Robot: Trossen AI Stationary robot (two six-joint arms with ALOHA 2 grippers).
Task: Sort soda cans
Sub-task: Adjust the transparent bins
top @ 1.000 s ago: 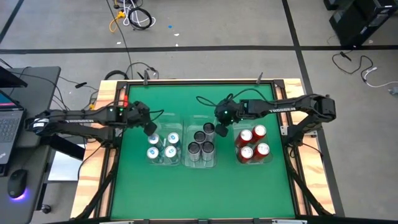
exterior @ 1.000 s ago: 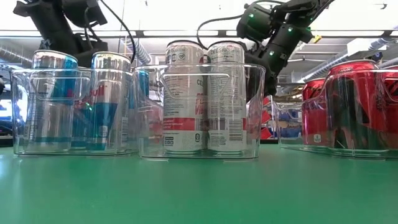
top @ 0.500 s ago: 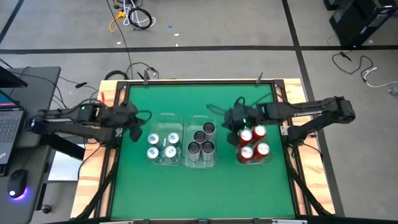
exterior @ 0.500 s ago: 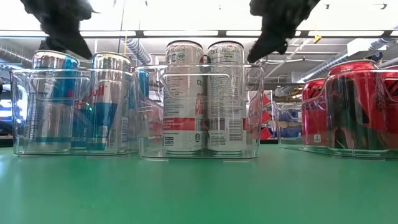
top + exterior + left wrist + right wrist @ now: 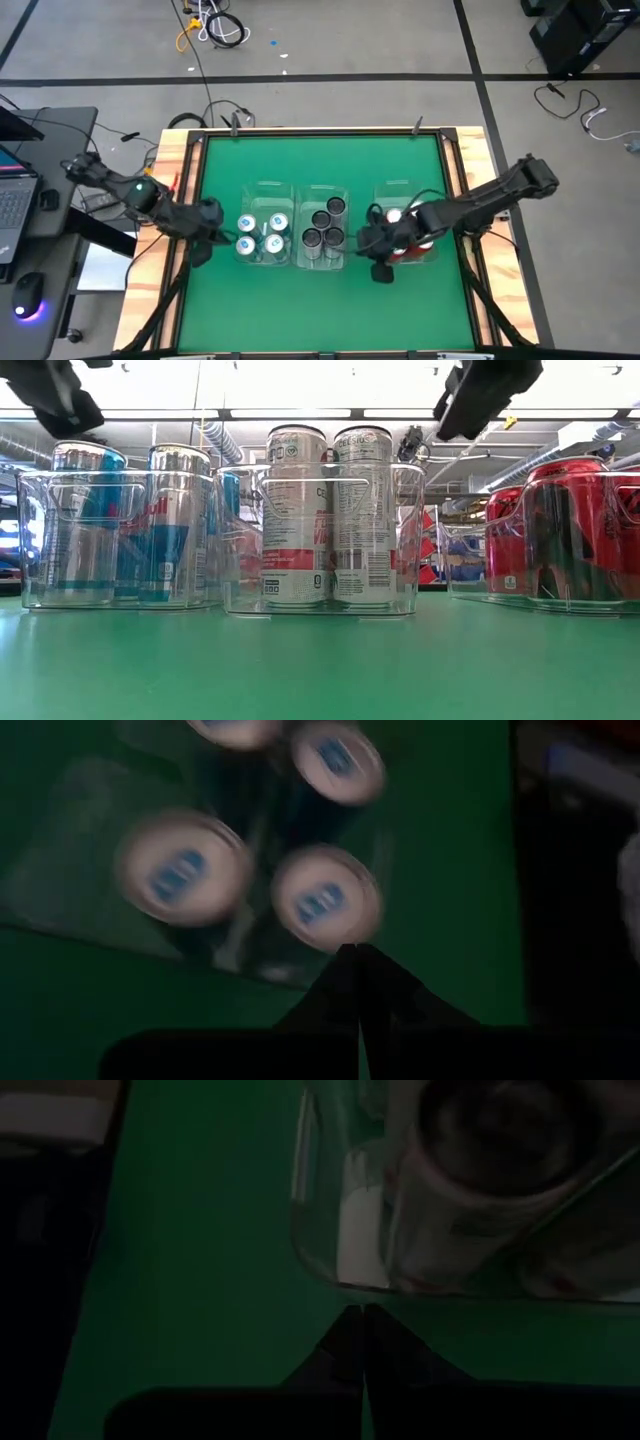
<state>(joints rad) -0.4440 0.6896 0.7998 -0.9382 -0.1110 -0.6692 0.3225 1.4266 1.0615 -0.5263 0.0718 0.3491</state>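
Both my arms have risen but are still at the bins, left gripper (image 5: 203, 240) and right gripper (image 5: 381, 262) pinched shut on nothing, the soda cans (image 5: 325, 226) stand sorted by colour, so next I likely just retract.

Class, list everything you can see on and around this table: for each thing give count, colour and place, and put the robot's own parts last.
White-topped cans: four, silver with blue, left bin.
Grey cans: four, dark tops, middle bin.
Red cans: partly hidden by the right arm, right bin.
Bins: three, clear, in a row mid-table.
Table: one, green top, wooden rim.
Laptop: one, on the side desk left.
Mouse: one, dark, by the laptop.
Cables: on the floor beyond.
Left gripper: shut, left of the left bin.
Right gripper: shut, between middle and right bins.
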